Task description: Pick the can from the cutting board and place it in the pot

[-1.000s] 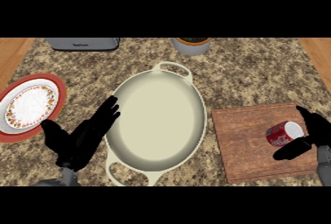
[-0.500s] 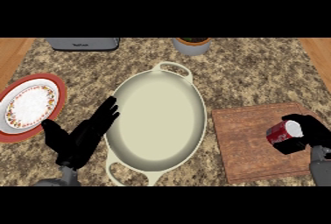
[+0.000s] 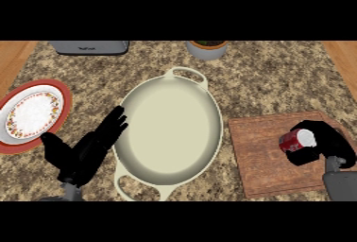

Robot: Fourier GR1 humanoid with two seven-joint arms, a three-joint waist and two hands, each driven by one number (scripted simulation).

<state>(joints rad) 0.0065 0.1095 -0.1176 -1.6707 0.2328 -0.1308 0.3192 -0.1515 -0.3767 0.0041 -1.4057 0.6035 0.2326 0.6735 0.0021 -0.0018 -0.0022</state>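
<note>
On the cutting board, the right hand curls around the tilted can.

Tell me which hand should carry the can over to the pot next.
The right hand. Its fingers are already curled around the red can on the cutting board. The left hand rests open on the far side of the cream pot, away from the can.

A speckled brown-and-cream granite bench carries a cream oval enamel pot, a reddish-brown wooden cutting board, a red metal can (white top) and a red-rimmed, floral-patterned white plate.
</note>
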